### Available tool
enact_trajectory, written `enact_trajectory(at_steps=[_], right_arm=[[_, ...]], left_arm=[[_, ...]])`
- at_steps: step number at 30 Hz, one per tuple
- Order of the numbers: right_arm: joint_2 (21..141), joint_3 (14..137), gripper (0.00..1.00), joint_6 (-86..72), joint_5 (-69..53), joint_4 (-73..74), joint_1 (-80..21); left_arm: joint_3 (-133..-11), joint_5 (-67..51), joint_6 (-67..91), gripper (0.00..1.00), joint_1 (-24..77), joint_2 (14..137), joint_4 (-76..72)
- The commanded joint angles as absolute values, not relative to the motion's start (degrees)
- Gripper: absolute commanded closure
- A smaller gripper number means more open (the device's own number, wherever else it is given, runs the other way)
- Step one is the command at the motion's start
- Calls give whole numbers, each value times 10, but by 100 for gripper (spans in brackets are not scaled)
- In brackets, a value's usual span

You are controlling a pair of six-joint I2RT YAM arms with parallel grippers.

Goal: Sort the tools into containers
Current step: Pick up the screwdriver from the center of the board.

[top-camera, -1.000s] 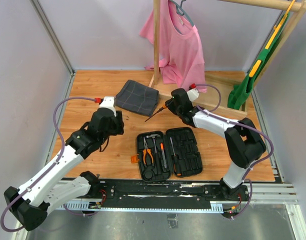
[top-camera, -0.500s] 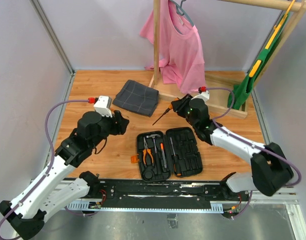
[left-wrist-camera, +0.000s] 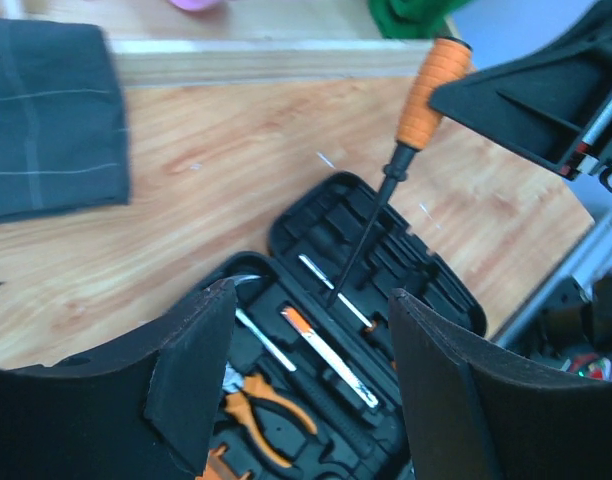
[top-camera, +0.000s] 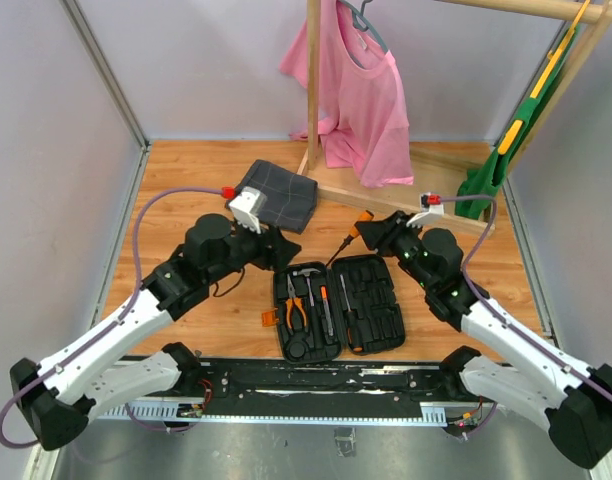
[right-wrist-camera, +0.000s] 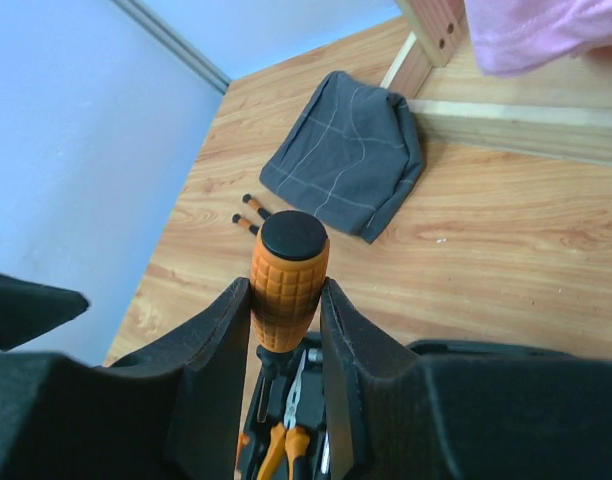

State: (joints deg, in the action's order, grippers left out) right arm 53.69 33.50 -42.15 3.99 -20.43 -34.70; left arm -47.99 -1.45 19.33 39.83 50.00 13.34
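Plainly, we see the right gripper (right-wrist-camera: pixel 284 305) clamped on the orange handle of a screwdriver (top-camera: pixel 347 244), fingers pressed to both sides of the grip. In the top view its dark shaft slants toward seven o'clock, and the tip hangs over the far edge of the open tool case (top-camera: pixel 378 305), not in any slot. The left gripper (left-wrist-camera: pixel 311 350) stands wide and empty at the case's eleven o'clock corner, above the hammer (top-camera: pixel 308 272). Pliers (top-camera: pixel 297 311) lie in the left half.
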Motion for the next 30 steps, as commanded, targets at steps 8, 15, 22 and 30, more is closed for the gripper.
enact_trajectory(at_steps=[8,15,22,30], right_arm=[[377,268,92,-465,-29,-134,-339],[333,253,92,-496,-50,-121,-339],[326,259,92,-506,-63,-122,-339],[333,266,93,-521,-84,-133,-340]], left_arm=[[-464,-31,192,36,526,606,-17],[-460,-60,183,39,560,652,-70],[-440,-87,184,46,583,668,-104],[-429,-97,185,63,592,676,-113]])
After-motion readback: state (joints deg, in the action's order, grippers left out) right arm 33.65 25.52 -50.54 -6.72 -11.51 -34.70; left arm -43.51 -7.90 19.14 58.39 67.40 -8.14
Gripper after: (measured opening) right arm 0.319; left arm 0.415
